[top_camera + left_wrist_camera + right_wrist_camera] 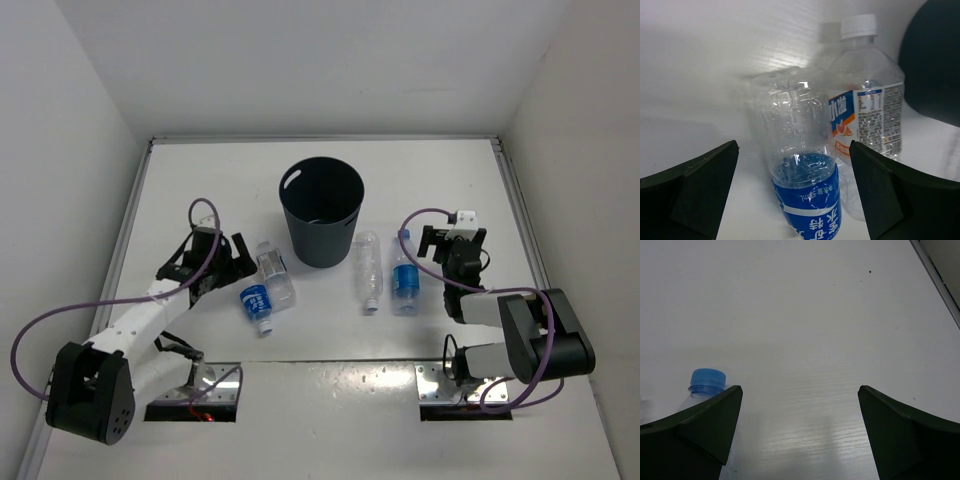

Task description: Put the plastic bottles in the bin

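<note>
The dark bin (320, 210) stands upright at the table's middle back; its wall also shows in the left wrist view (935, 60). Left of the bin lie a white-grey-label bottle (272, 265) (867, 115) and a blue-label bottle (258, 300) (805, 170). Right of it lie an unlabelled bottle (368, 270) and a second blue-label bottle (404, 275), whose blue cap (707, 380) shows in the right wrist view. My left gripper (238, 262) (794, 150) is open, with the blue-label bottle's base end between its jaws, untouched. My right gripper (452, 235) (800, 390) is open and empty, just right of that cap.
White walls enclose the table on the left, back and right. A raised edge strip (940, 280) runs along the right side. Purple cables loop from both arms. Bare tabletop (805, 315) lies ahead of the right gripper.
</note>
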`<state>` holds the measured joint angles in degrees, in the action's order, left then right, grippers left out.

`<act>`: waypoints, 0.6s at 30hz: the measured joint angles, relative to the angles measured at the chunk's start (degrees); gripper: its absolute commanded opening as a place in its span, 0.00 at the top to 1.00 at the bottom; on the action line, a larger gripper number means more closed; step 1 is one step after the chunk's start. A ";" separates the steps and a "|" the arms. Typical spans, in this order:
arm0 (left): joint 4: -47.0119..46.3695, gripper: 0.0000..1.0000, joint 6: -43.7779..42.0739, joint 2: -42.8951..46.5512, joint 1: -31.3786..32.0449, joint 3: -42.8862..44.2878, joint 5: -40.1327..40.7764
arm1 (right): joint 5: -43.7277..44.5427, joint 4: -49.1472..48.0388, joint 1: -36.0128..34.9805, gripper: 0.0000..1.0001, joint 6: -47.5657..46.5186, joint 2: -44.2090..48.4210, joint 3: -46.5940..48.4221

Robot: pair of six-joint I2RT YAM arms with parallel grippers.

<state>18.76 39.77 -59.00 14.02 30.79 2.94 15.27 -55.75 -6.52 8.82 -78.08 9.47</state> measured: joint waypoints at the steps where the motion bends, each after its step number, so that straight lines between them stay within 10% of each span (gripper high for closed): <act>1: 0.04 0.00 0.02 -0.68 -0.22 -0.15 -0.20 | 0.02 0.00 0.00 0.00 -0.02 0.00 0.00; 11: -0.94 0.05 -0.07 -7.23 -2.03 -0.24 -5.07 | 0.22 -0.11 0.00 0.00 -0.02 0.00 0.00; 18: -1.73 0.33 -0.66 -12.17 -3.34 -0.07 -8.41 | 0.28 -0.81 0.00 0.00 -0.02 0.00 0.00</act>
<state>17.04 39.11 -71.18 10.68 30.72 -5.48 15.55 -56.55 -6.52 8.80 -78.08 9.47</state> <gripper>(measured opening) 0.712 0.997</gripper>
